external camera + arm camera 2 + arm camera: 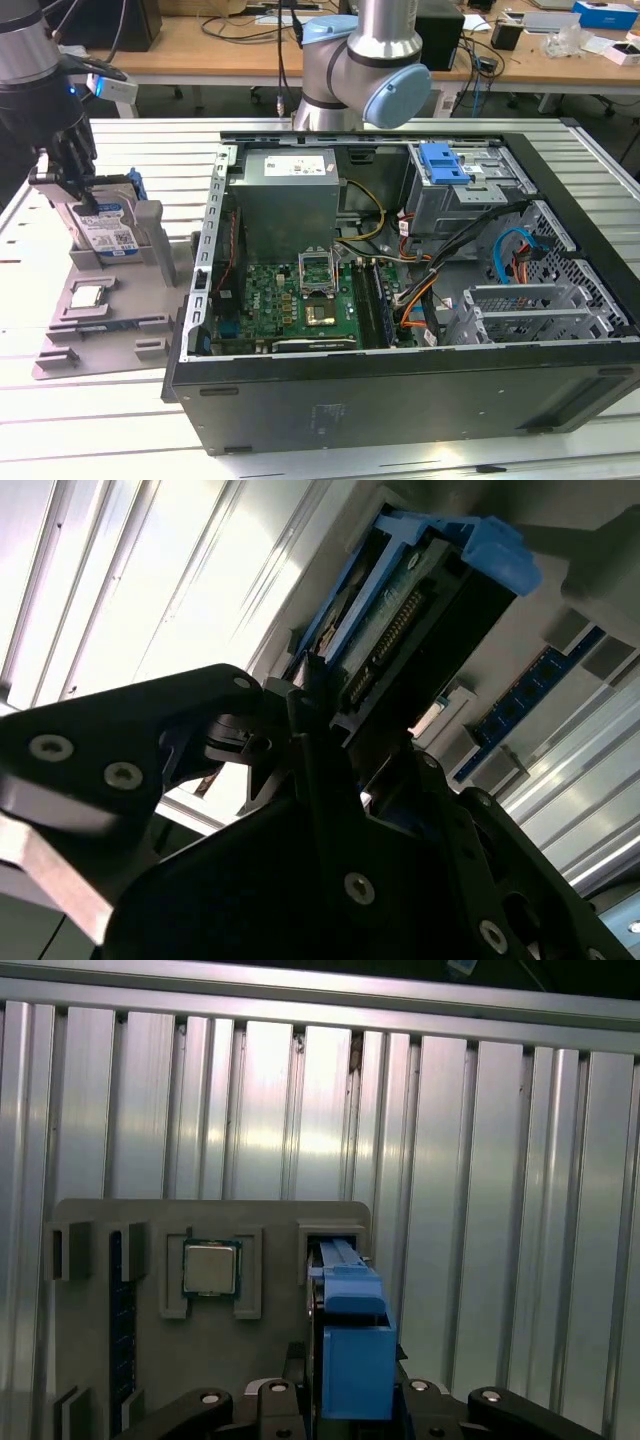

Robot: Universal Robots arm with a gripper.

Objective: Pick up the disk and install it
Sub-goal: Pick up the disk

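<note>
My gripper (72, 185) at the exterior view's left, fingers pinching the upright disk (108, 232), disk standing in grey holder (112, 322).

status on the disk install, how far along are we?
Done: the tool is at the disk, which stands upright in the grey holder at the exterior view's left. In hand: the tool sits over the disk's top edge; it grips the disk. Left: the disk is not yet lifted out, nor installed in the open computer case.
</note>
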